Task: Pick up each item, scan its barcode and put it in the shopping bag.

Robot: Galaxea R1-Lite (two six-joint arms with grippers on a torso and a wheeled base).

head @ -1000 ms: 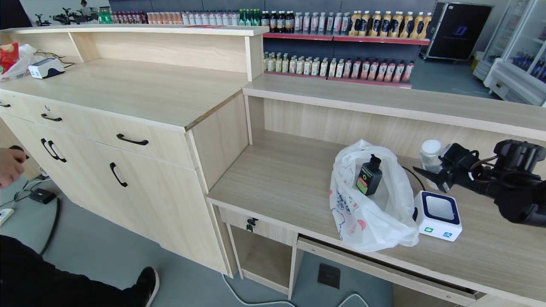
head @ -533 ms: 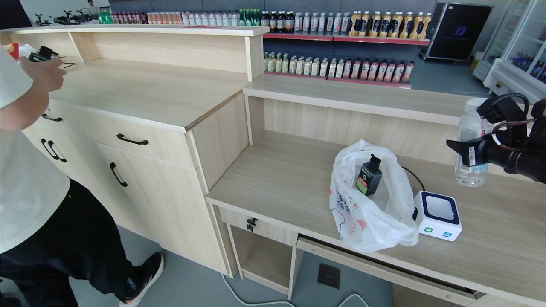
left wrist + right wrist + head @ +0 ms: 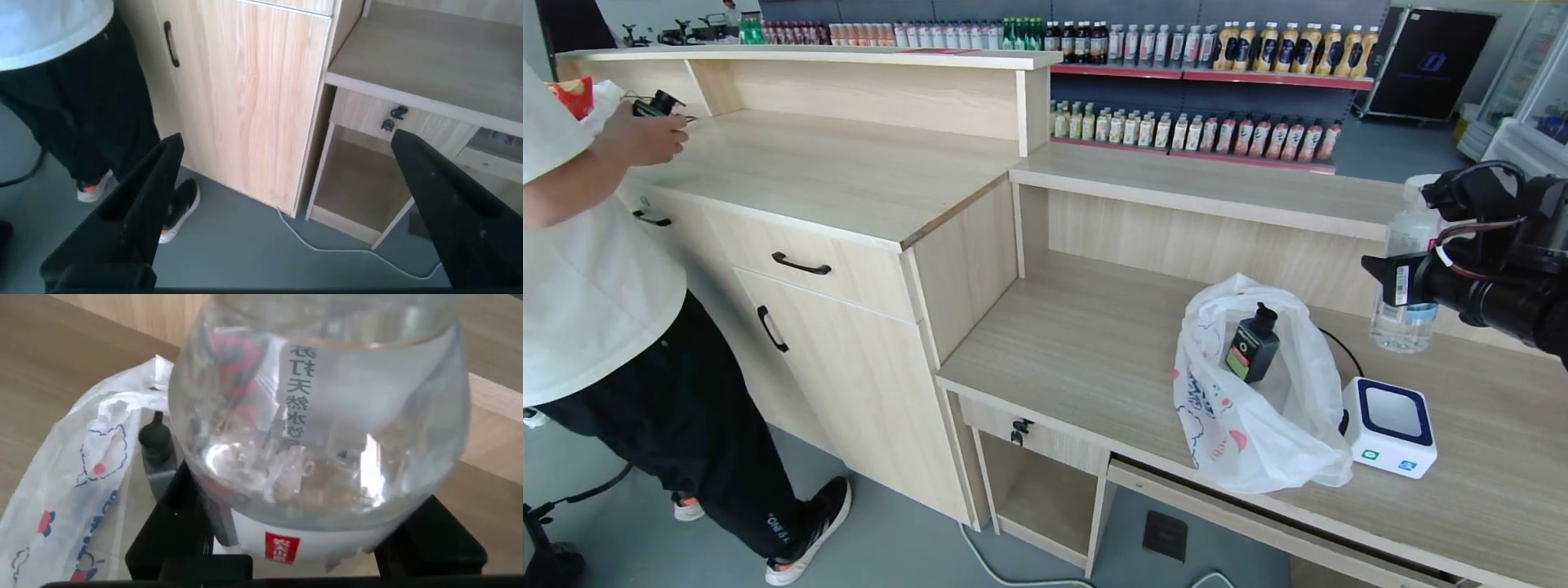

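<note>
My right gripper [image 3: 1405, 282] is shut on a clear water bottle [image 3: 1407, 233] and holds it upright over the back right of the lower counter [image 3: 1078, 351]. In the right wrist view the bottle [image 3: 327, 416] sits between the black fingers [image 3: 192, 531], with the bag [image 3: 82, 482] lower down beside it. The white shopping bag [image 3: 1258, 441] stands open on the counter with a black bottle [image 3: 1252, 353] inside. A white scanner [image 3: 1390, 425] with a dark blue rim sits just right of the bag. My left gripper [image 3: 286, 220] hangs open over the floor beside the cabinet [image 3: 245, 90].
A person [image 3: 596, 269] stands at the left by the tall counter [image 3: 833, 171], holding a small black bottle [image 3: 658, 104]. Drink shelves [image 3: 1192, 106] line the back wall. A cable [image 3: 1339, 347] runs behind the bag to the scanner.
My right gripper has lifted the water bottle up and to the right, away from the bag. A person has stepped in at the left. The head camera has shifted slightly.
</note>
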